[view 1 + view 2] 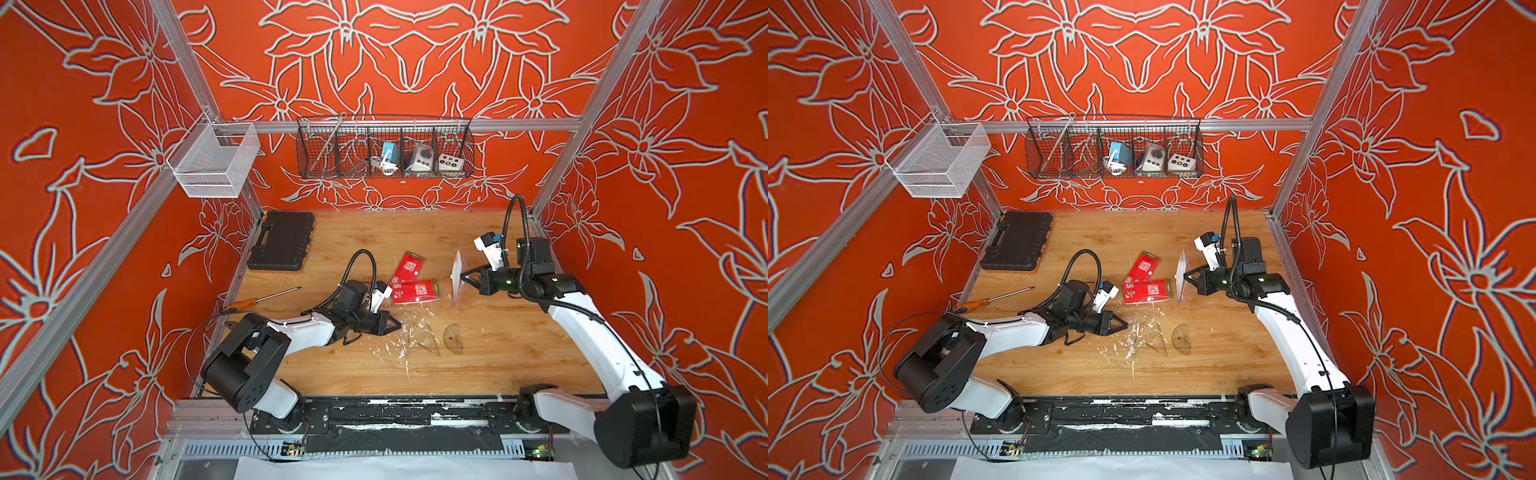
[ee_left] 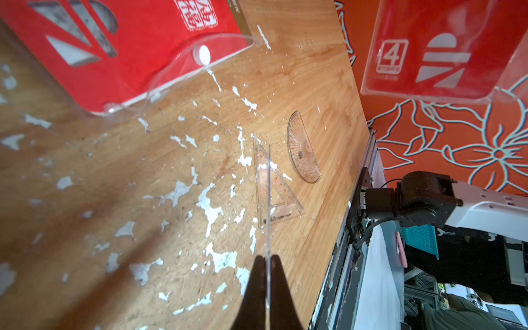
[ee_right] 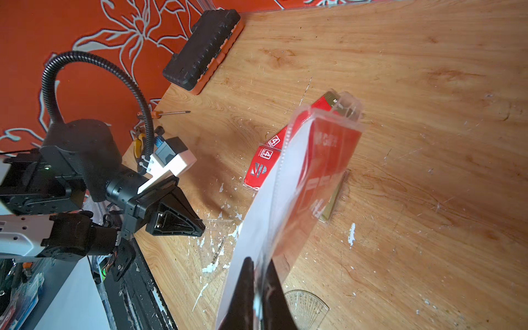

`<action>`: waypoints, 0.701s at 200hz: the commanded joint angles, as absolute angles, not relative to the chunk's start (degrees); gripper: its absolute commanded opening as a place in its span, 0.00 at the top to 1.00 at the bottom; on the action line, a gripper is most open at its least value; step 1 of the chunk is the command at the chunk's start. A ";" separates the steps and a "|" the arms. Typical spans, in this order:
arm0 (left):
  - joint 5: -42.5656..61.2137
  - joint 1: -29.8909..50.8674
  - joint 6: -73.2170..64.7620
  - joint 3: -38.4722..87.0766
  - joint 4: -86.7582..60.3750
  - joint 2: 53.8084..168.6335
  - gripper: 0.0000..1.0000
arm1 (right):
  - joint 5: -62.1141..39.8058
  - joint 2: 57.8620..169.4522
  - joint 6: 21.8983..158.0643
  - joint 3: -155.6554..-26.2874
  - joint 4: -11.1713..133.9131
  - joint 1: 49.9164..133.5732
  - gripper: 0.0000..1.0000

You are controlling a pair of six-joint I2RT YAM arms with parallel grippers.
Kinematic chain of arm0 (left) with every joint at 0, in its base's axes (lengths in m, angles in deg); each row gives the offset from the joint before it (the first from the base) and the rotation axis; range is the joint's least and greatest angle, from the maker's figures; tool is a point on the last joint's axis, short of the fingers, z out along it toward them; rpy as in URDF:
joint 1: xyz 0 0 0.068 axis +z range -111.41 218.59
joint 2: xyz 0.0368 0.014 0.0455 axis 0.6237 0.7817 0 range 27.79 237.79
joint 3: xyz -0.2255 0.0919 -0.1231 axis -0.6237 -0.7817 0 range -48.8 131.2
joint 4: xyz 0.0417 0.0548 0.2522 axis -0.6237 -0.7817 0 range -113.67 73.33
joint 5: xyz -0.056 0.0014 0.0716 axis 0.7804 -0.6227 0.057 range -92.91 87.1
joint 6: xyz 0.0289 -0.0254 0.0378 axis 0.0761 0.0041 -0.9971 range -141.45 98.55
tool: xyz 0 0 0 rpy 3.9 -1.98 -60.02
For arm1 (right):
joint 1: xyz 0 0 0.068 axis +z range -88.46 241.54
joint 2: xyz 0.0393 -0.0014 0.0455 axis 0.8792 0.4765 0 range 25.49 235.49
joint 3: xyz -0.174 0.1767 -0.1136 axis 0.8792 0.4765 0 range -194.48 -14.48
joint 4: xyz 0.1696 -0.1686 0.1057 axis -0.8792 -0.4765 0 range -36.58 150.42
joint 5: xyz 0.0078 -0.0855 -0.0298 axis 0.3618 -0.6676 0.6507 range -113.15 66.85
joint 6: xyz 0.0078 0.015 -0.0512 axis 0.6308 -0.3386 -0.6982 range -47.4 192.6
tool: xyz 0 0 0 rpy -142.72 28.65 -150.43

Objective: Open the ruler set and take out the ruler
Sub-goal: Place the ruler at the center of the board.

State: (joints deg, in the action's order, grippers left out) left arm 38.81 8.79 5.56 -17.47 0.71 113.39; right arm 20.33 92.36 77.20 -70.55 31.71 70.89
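Observation:
My right gripper (image 1: 462,276) (image 3: 258,264) is shut on the ruler set (image 1: 457,272) (image 3: 311,171), a clear sleeve with a red and white card. It holds the sleeve upright above the table, and the sleeve also shows in the left wrist view (image 2: 443,48). My left gripper (image 1: 400,326) (image 2: 268,258) is shut on a clear ruler (image 2: 269,200) seen edge-on, low over the table's front middle. In the right wrist view the ruler (image 3: 221,224) sticks out past the left fingertips. A clear set square (image 2: 278,197) and a protractor (image 1: 454,340) (image 2: 304,148) lie flat on the wood.
Two red ruler packs (image 1: 415,292) (image 1: 409,266) lie mid-table between the arms. A black tool case (image 1: 282,241) sits at the back left, with a screwdriver (image 1: 262,297) in front of it. A wire basket (image 1: 384,147) and a white mesh basket (image 1: 214,160) hang on the frame. White flecks scar the wood.

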 commanded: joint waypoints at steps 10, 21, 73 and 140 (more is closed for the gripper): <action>44.05 9.67 8.70 -19.40 7.52 116.37 1.00 | 20.26 91.24 76.42 -69.78 31.42 70.57 1.00; 44.47 9.89 9.20 -19.89 8.52 117.77 1.00 | 20.29 91.14 76.45 -69.68 31.41 70.53 1.00; 44.47 11.29 10.00 -20.99 10.63 121.55 0.91 | 20.35 90.91 76.30 -69.50 31.30 70.51 1.00; 43.71 14.02 9.62 -19.68 9.27 120.64 0.74 | 20.87 91.13 76.26 -69.50 31.41 70.45 1.00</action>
